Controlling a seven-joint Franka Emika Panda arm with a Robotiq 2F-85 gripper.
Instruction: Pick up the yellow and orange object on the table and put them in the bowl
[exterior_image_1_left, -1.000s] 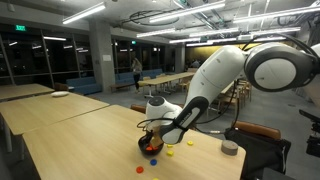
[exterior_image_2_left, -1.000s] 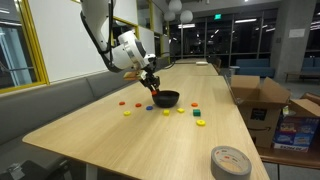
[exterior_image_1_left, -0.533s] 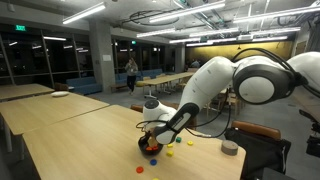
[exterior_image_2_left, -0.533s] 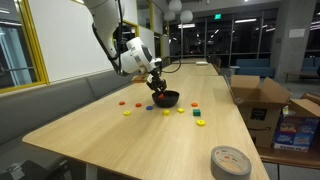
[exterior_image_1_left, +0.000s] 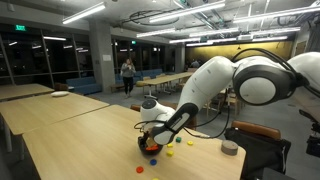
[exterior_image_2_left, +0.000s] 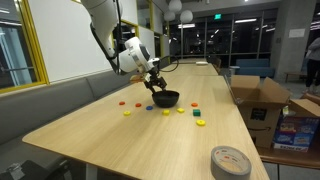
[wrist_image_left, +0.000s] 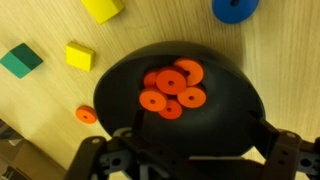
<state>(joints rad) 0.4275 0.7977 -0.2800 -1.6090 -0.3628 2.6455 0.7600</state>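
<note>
The black bowl (wrist_image_left: 225, 110) fills the wrist view and holds several orange discs (wrist_image_left: 172, 88). My gripper (wrist_image_left: 193, 137) hangs just above the bowl (exterior_image_1_left: 150, 148) (exterior_image_2_left: 166, 98), open, with nothing between its fingers (wrist_image_left: 268, 135). One small orange disc (wrist_image_left: 87, 115) lies on the table beside the bowl's rim. A yellow cube (wrist_image_left: 80, 55) and a yellow block (wrist_image_left: 101, 8) lie in front of the bowl. In both exterior views the gripper (exterior_image_1_left: 150, 138) (exterior_image_2_left: 157, 88) points down over the bowl.
A green cube (wrist_image_left: 20, 60) and a blue disc (wrist_image_left: 235, 8) lie near the bowl. More small pieces are scattered around it, such as a yellow one (exterior_image_2_left: 201, 123) and an orange one (exterior_image_2_left: 122, 102). A grey tape roll (exterior_image_2_left: 230, 160) (exterior_image_1_left: 230, 148) sits near the table edge. Cardboard boxes (exterior_image_2_left: 255, 100) stand beside the table.
The jaws have gone from partly open to fully open over the bowl. The arm has lowered slightly and stays above the bowl.
</note>
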